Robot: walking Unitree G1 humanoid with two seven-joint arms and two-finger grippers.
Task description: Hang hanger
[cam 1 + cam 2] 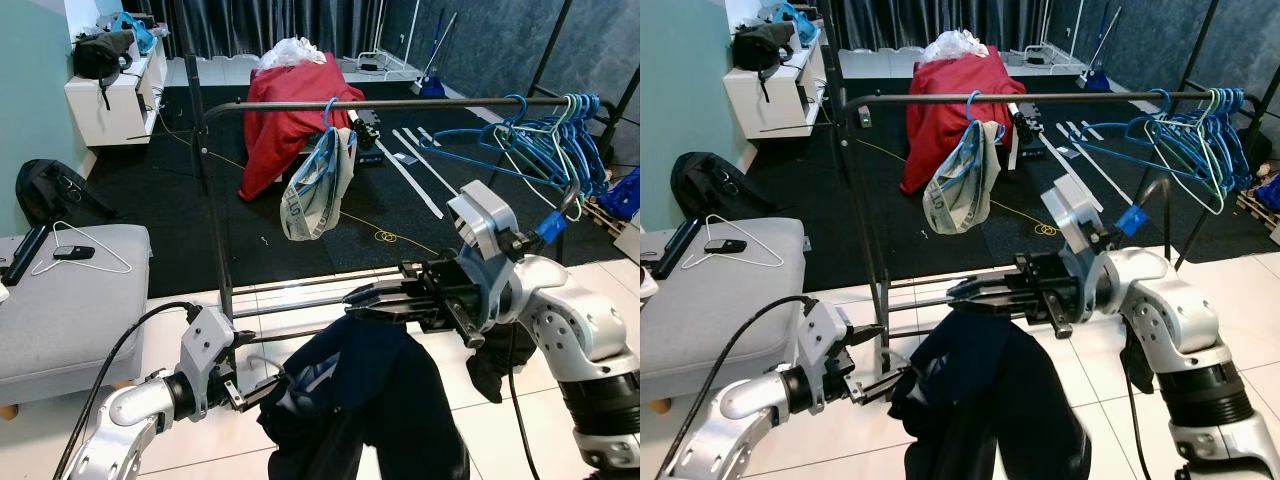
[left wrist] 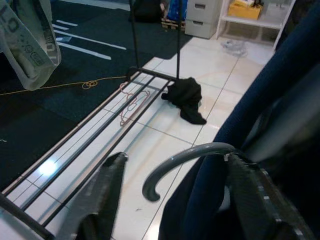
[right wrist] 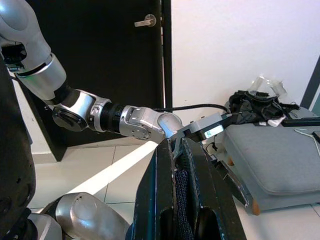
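A dark navy garment (image 1: 380, 400) hangs on a hanger whose grey hook (image 2: 165, 172) curls out beside the cloth. My right gripper (image 1: 352, 300) is shut on the top of the garment, low in front of the rack; navy fabric sits pinched between its fingers (image 3: 162, 200). My left gripper (image 1: 262, 385) reaches the garment's lower left side. It is open, its fingers (image 2: 107, 195) spread wide with the hook and the cloth between them. The black clothes rail (image 1: 400, 103) runs well above both grippers.
On the rail hang a pale garment on a blue hanger (image 1: 315, 185) and several blue hangers (image 1: 555, 140) at the right end. The rack's low shelf bars (image 1: 300, 300) lie just ahead. A black cloth (image 1: 495, 370) lies on the tiles. A grey bench (image 1: 70, 300) stands on the left.
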